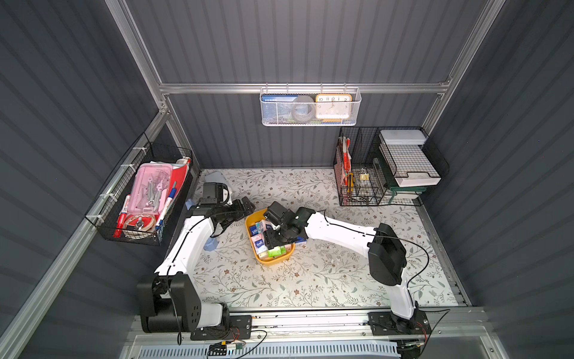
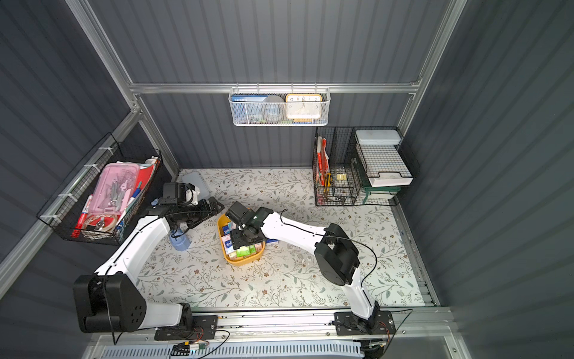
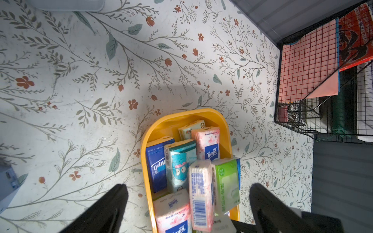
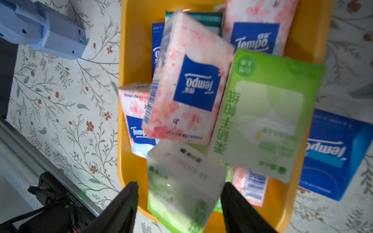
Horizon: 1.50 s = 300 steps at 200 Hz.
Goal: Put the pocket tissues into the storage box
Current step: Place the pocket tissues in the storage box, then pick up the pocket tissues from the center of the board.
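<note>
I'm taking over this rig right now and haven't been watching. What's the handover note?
Left hand: open, empty, hovering at the storage box edge.
Right hand: open over the box; a pale green packet shows blurred between its fingers, seemingly loose.
Done: most pocket tissues lie piled in the box.
Left: one dark blue packet lies on the table beside the box.

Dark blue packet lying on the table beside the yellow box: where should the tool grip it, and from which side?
Come from above: the dark blue packet lies flat, label up. Probably close the right tool across the two edges running away from the storage box, since the box-side edge sits close against its wall.
</note>
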Motion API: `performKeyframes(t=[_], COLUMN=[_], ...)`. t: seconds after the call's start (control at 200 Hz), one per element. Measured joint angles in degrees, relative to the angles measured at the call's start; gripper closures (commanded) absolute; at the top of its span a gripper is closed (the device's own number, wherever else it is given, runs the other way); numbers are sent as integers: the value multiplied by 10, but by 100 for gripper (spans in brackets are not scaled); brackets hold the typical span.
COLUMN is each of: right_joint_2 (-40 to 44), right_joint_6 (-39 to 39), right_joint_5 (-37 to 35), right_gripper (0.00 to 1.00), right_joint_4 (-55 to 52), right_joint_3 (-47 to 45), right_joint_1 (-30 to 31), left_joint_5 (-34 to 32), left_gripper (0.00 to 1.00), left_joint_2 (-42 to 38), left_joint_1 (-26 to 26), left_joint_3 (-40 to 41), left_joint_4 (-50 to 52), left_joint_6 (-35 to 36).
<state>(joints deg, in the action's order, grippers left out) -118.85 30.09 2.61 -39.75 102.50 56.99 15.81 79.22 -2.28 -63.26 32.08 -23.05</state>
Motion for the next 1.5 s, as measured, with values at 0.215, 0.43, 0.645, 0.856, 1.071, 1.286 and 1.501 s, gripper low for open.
performKeyframes(t=[0.215,0.43,0.645,0.856,1.071,1.286,1.501], right_joint_2=[9,47,110,113,86,23,8], right_joint_6=[-15,-10,10,21,13,-6,-21], right_joint_5=[-29,-49,-77,-84,-85,-79,-49], right_gripper=[37,34,32,32,30,26,23], right_joint_4=[-16,-21,-21,-22,-16,-2,19], right_joint_3=[11,-27,-103,-151,-165,-147,-136], right_joint_1=[0,-3,-40,-87,-117,-115,-115], left_joint_5=[0,0,0,0,0,0,-7], left_gripper=[1,1,1,1,1,1,1], left_joint_2=[-1,-1,-1,-1,-1,-1,-1], left_joint_1=[0,0,0,0,0,0,0], left_joint_3=[0,-3,-6,-6,-7,-8,-9], left_joint_4=[2,4,4,4,6,8,14], left_joint_6=[0,0,1,1,2,2,2])
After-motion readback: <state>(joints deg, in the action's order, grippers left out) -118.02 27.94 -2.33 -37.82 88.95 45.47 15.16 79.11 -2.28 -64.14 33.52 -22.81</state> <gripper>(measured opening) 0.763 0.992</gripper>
